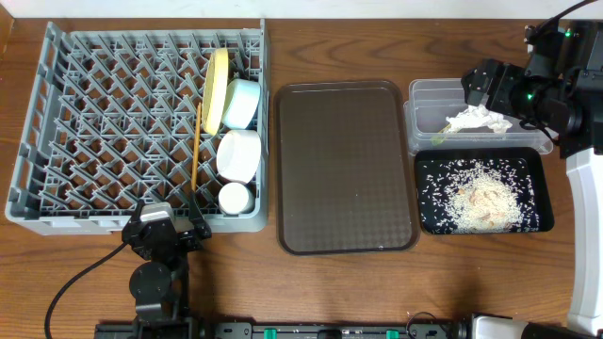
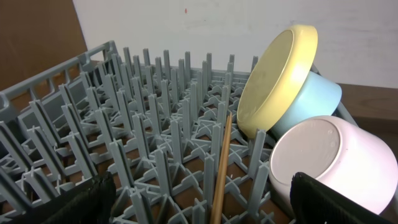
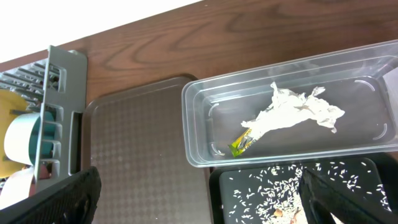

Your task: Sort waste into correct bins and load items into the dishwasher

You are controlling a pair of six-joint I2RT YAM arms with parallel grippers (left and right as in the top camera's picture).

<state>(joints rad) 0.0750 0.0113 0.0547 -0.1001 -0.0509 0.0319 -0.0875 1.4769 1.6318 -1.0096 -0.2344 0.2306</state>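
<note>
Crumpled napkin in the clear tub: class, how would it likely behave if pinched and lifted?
Probably light and floppy: the napkin is thin, creased paper. It would likely crush rather than slip, and might drag the green-yellow wrapper at its end.

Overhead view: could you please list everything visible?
dish rack: 1, grey, left
plate: 1, yellow, tilted in rack
blue bowl: 1, light blue, rack
white bowl: 1, white, rack
cup: 1, white, rack
chopsticks: count unclear, wooden, rack
serving tray: 1, dark brown, centre
tub: 1, clear, right
napkin: 1, white, tub
wrapper: 1, green-yellow, tub
shallow tray: 1, black, right front
rice: scattered, whitish, shallow tray
left tool: 1, open, by rack
right tool: 1, open, over tub
</note>
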